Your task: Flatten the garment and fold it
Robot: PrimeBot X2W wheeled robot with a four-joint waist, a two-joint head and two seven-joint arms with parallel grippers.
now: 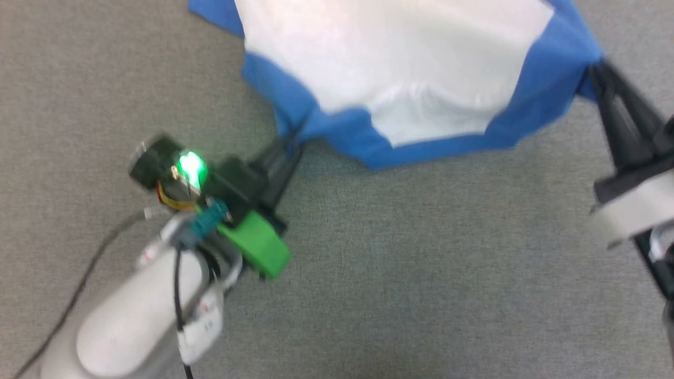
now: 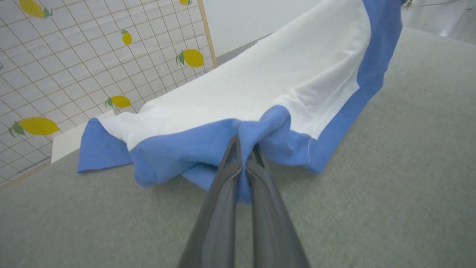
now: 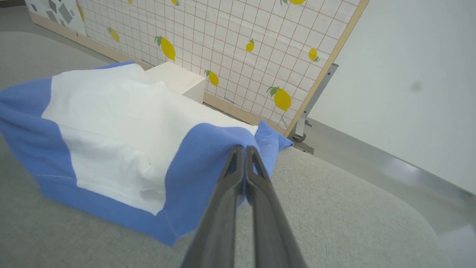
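Note:
The garment [image 1: 410,68], white with bright blue borders, hangs stretched above the grey surface between my two grippers. My left gripper [image 1: 292,139] is shut on a bunched blue edge at the garment's near left corner; in the left wrist view the blue cloth [image 2: 243,130] is pinched between the left gripper [image 2: 243,143] tips. At the right, my right gripper [image 1: 595,71] is shut on the blue corner, and in the right wrist view the right gripper [image 3: 243,150] clamps the blue edge [image 3: 208,149]. The garment's far part runs out of the head view's top.
A grey fabric surface [image 1: 421,263] spreads under the cloth. Beyond it stands a grid panel with lemon prints [image 3: 238,41], a white box [image 3: 178,80] at its foot, and a pale wall [image 3: 409,74]. A metal bracket [image 3: 305,123] holds the panel's end.

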